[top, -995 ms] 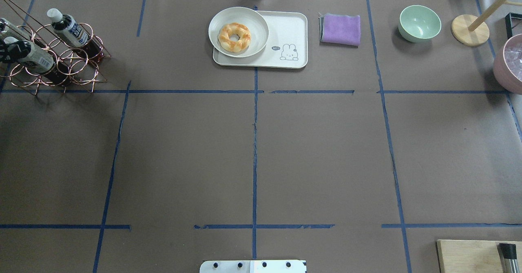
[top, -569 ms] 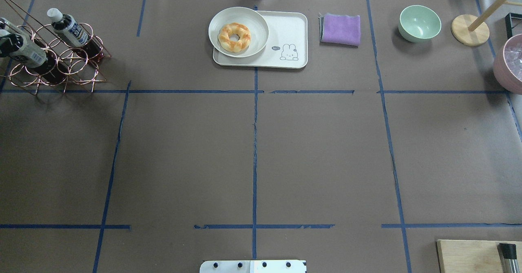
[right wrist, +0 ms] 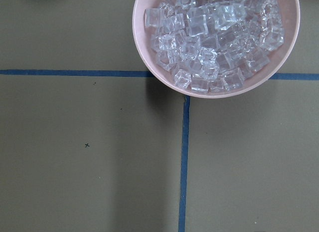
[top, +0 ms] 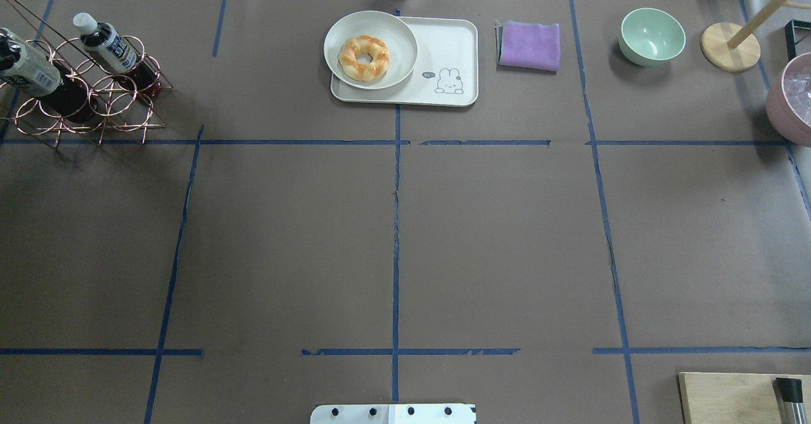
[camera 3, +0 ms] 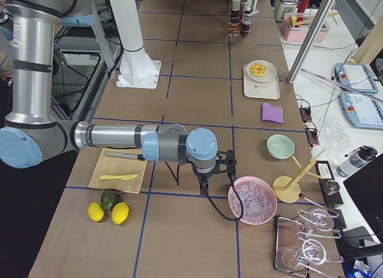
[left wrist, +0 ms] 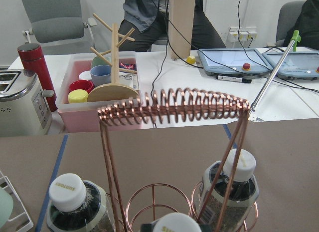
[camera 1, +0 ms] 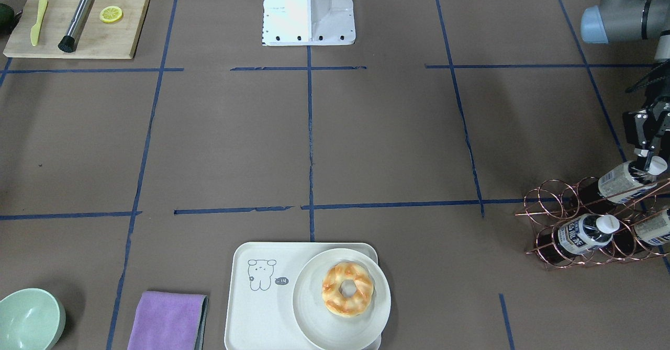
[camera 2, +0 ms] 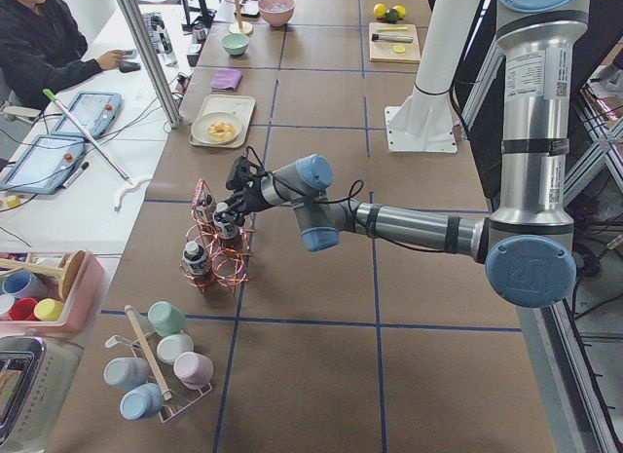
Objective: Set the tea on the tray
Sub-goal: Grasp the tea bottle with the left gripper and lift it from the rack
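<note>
The left end effector appears closed on the white cap of the tea, which is upright in the copper wire rack (the cap is the part clear of the wire). The tray sits well apart across the worktop, its bear side bare beside the plate. The right end effector hangs near the ice bowl; it is open.

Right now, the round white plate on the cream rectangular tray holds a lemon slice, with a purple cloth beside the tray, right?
No. The round white plate on the cream rectangular tray holds a golden ring-shaped pastry, per the front-facing view; the purple cloth is beside it.
</note>
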`<action>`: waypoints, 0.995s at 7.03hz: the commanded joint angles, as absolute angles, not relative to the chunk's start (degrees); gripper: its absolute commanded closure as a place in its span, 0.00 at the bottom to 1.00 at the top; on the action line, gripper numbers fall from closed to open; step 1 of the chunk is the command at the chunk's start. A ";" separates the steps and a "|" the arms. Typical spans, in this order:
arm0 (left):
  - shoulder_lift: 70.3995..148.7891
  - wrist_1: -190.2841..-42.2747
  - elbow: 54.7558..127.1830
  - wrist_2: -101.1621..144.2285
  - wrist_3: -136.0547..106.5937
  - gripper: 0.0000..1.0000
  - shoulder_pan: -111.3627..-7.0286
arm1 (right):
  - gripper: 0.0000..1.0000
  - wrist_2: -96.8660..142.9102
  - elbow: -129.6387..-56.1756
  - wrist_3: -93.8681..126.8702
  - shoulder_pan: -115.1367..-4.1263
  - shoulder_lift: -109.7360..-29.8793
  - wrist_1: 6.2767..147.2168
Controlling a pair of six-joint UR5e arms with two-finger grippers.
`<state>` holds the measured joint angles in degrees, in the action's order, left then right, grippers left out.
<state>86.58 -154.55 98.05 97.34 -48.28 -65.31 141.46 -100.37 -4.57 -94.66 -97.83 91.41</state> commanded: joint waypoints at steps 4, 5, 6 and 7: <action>85.69 -140.84 111.49 110.62 -48.16 1.00 -76.35 | 0.00 141.50 -100.20 -4.57 -94.66 -97.91 91.41; 84.91 -135.67 116.75 112.74 -48.16 1.00 -78.64 | 0.00 141.50 -100.54 -4.48 -94.66 -98.08 91.41; 82.38 -133.61 120.81 112.33 -48.16 1.00 -78.57 | 0.00 141.50 -100.55 -4.57 -94.66 -98.35 91.32; 80.79 -133.51 122.85 112.24 -48.25 1.00 -78.40 | 0.00 141.50 -100.81 -4.57 -94.66 -98.35 91.32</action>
